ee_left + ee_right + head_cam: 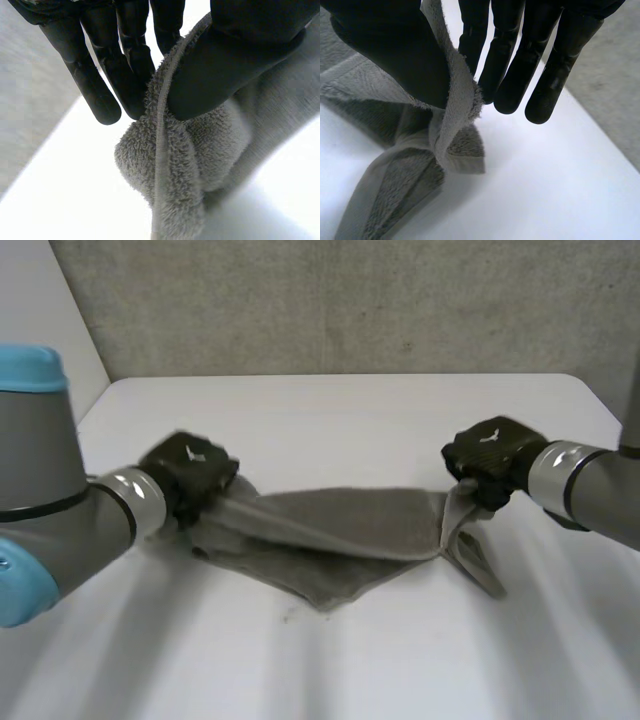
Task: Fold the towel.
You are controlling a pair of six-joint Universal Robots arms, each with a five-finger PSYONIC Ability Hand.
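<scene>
Towel (pixel 340 530) sags between both hands, its low corner resting on the table (pixel 350 410). The left hand (pixel 190 472) pinches one end and the right hand (pixel 492 454) the other. This looks like the lift; the next move probably calls for laying the held edge evenly across.

On table (pixel 350 410), towel (pixel 340 532); left hand (pixel 190 475) at its left end, right hand (pixel 490 455) at right end, likely corners.
</scene>
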